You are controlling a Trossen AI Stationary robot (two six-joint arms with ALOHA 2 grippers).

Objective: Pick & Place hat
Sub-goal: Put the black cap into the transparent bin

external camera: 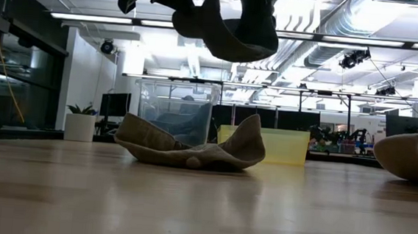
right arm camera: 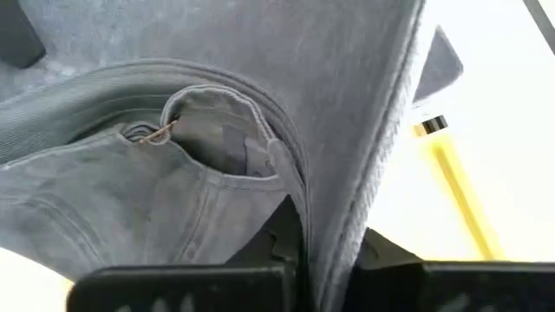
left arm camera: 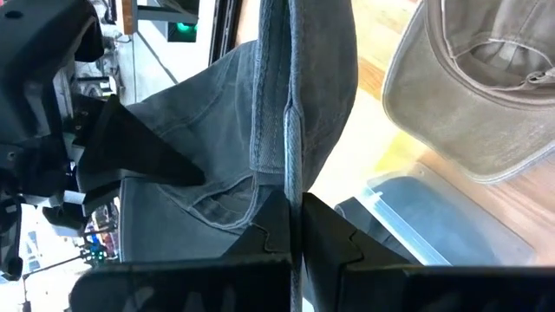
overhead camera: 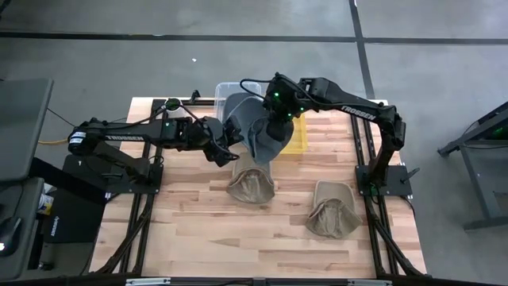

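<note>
A grey-blue denim hat (overhead camera: 258, 131) hangs in the air between my two grippers, over the table's far middle. In the low view the hat (external camera: 229, 34) is well above the wood. My left gripper (overhead camera: 232, 149) is shut on its left side, and my right gripper (overhead camera: 275, 125) is shut on it from the far right. Two tan hats lie on the table: one (overhead camera: 252, 184) just below the held hat, resting on its crumpled crown and brim, and the other (overhead camera: 333, 208) toward the near right. My left gripper pinches a thin edge of the grey hat (left arm camera: 290, 178) between its two shut fingers (left arm camera: 260, 238), and the cloth runs straight out from them. It comes from the table's left, slanting down. The hat is lifted clear of the table. My right gripper pinches a curved edge of the grey hat (right arm camera: 299, 195) between its two fingers, next to the arched opening with the small metal buckle (right arm camera: 156, 134). It comes from above and the far right, slanting down. The hat hangs below it, clear of the table.
A clear plastic bin (overhead camera: 238, 91) stands at the table's far edge and a yellow bin (overhead camera: 300, 137) is beside it, both close behind the held hat. Bare wood (overhead camera: 198, 226) stretches along the near side.
</note>
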